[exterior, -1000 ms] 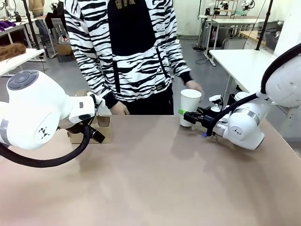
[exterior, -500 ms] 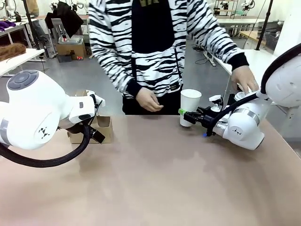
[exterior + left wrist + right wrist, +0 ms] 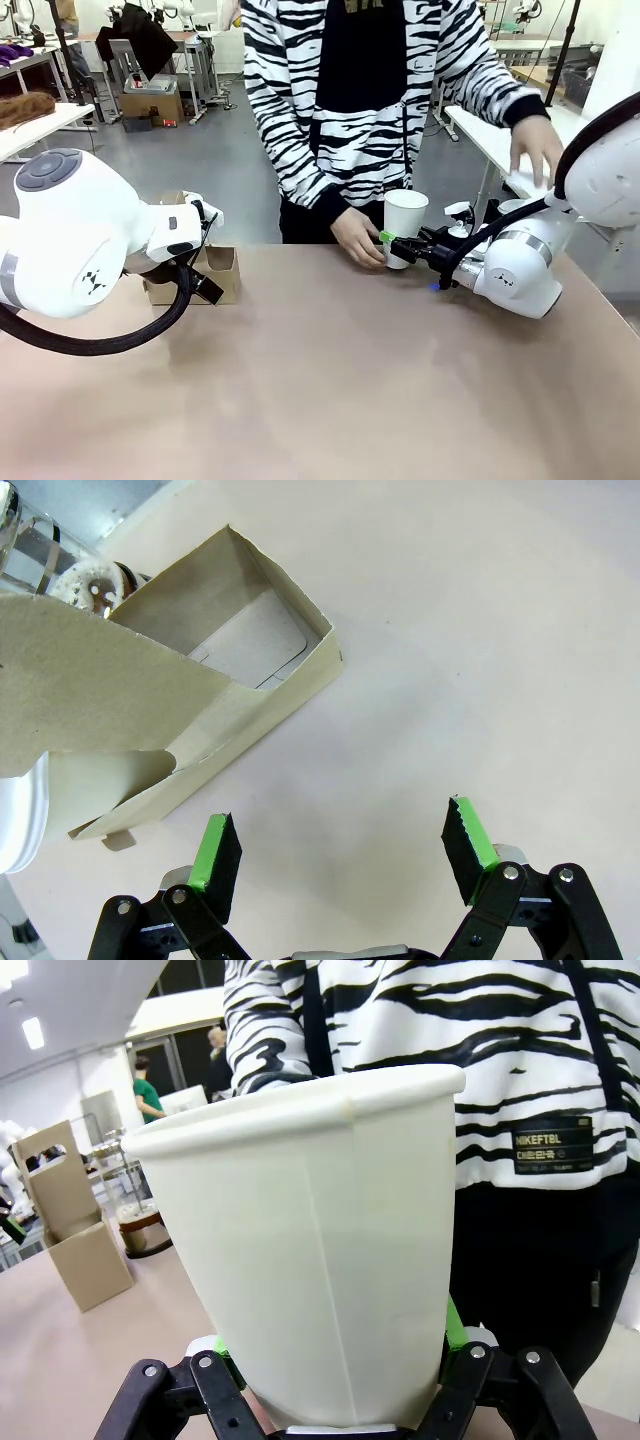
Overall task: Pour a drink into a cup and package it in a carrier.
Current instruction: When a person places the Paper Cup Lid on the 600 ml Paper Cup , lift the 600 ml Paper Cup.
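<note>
- The left fingers [image 3: 218, 855] stand wide apart and empty above the tabletop [image 3: 320, 400], which is a smooth, matte tan.
- The carrier [image 3: 235, 675] lies ahead of these fingers and off towards their left pad, near it but not touching. It is a low box of plain brown cardboard, with thin folded walls and an upright handle tab.
- A glass pot [image 3: 45, 550] stands just beyond the carrier, on its far side from the left fingers. It is a clear cylinder with a metal base. The right wrist view also catches it [image 3: 138, 1218] just beside the carrier [image 3: 75, 1225], too small there to read the drink inside.
- Judged from this, the left arm is the nearer one to both the pot and the carrier.
- The person's hand [image 3: 358, 236] sits at the cup's lower side, just beside the right fingers. Contact cannot be told.
- The cup [image 3: 405, 222] is white paper, tapered, with a rolled rim and a faint side seam. It stands upright, long axis vertical, well apart from the carrier.
- The right fingers [image 3: 478, 1385] are clamped on the cup's [image 3: 310, 1250] base, one green pad on each side.
- The pour appears not yet done, so pot and cup must first come together.
</note>
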